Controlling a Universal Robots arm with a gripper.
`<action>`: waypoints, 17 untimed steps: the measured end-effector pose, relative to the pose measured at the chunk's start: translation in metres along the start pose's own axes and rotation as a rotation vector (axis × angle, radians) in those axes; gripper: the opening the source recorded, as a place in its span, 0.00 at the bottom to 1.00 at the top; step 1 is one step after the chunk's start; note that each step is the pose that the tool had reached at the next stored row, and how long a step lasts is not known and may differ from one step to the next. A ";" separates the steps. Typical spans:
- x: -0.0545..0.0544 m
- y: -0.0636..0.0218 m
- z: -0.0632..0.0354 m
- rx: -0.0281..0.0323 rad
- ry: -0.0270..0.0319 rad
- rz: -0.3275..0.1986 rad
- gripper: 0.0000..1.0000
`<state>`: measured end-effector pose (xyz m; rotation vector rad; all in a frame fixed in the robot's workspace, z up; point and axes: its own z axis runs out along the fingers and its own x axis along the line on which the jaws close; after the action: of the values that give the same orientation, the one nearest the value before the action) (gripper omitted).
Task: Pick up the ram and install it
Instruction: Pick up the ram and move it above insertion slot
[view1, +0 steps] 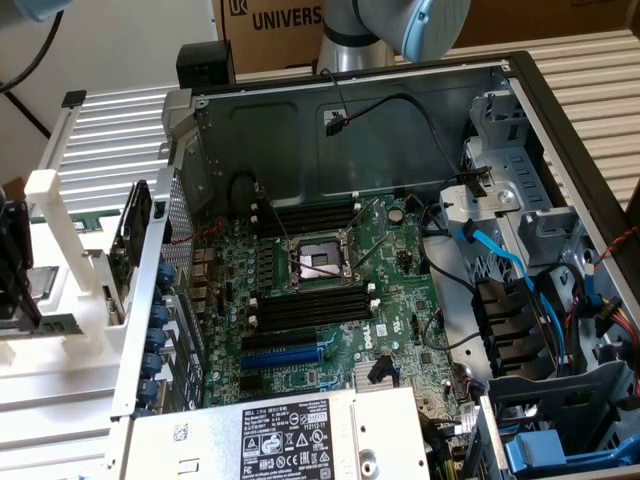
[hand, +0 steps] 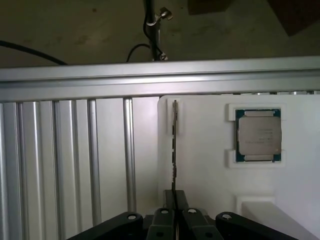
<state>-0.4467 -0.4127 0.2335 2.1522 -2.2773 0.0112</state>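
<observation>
The ram (hand: 174, 145), a long, thin dark-green circuit-board stick, is seen edge-on in the wrist view. It stands upright on its long edge in a narrow slot of the white plastic tray (hand: 200, 160). Its far end sits in a small notch near the tray's far edge.

The black two-fingered gripper (hand: 175, 217) is at the near end of the tray. Its pads (hand: 166, 202) are closed against both faces of the stick, so it is clamped on the ram while the stick sits in the slot.

Beside the ram, in its own square recess of the same tray, lies a square silver processor chip (hand: 258, 135) with a green border, well apart from the gripper.

The tray rests on a ribbed aluminium table top (hand: 60, 165), with a grey metal rail (hand: 150, 75) running just beyond the tray's far edge.

In the exterior view, an open grey metal computer case (view1: 350, 130) lies to the tray's right. Its green motherboard (view1: 400, 290) faces up, carrying long black memory slots (view1: 310, 305) on both sides of a metal-framed processor socket (view1: 318, 262).
</observation>
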 end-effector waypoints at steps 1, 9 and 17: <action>0.000 0.0000 -0.0025 0.0000 0.0010 0.001 0.13; 0.000 0.0003 -0.0250 0.0005 0.0117 0.009 0.13; 0.000 0.0004 -0.0536 0.0008 0.0185 0.016 0.13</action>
<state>-0.4471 -0.4126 0.2871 2.1255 -2.2845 0.0320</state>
